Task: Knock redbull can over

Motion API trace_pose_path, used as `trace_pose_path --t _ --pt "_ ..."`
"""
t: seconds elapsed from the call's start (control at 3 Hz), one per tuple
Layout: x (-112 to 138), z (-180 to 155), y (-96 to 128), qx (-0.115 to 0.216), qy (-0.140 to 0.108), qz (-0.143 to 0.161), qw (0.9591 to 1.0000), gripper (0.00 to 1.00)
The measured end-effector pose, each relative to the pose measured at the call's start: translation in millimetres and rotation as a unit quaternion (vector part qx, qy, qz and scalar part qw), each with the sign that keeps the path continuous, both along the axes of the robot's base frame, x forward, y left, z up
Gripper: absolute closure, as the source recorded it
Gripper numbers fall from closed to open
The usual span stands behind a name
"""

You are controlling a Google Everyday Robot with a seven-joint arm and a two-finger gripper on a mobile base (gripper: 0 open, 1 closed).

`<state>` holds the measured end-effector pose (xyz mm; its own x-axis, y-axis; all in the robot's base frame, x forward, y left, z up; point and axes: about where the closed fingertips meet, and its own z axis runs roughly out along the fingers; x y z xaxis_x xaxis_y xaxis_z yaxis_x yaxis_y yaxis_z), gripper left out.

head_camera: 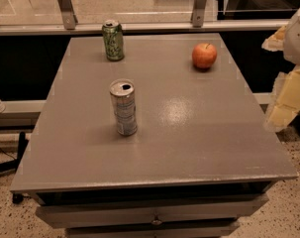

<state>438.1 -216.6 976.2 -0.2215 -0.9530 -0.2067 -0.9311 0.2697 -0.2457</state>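
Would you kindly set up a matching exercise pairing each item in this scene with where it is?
Things:
1. slim silver-and-blue aluminium redbull can
2. green aluminium can
3. round red apple
4. pale yellow robot gripper

Places:
A. far right part of the grey table
B. beyond the table's right edge
C. far left part of the table
D. upright, left of the table's middle

Pairs: 1-D, 2-C, 3-A, 4-B

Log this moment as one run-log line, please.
redbull can upright, mid-left on table | gripper at right edge of view, touching nothing | green can back left | apple back right | knock pending
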Motion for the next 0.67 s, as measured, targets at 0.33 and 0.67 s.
trace_pose_path --t 0.33,0.67 --pt "0.0 0.0 0.0 0.0 0.0 0.0 1.0 0.0" --pt "-0.5 0.4 2.7 0.011 -0.005 0.004 0.9999 0.0"
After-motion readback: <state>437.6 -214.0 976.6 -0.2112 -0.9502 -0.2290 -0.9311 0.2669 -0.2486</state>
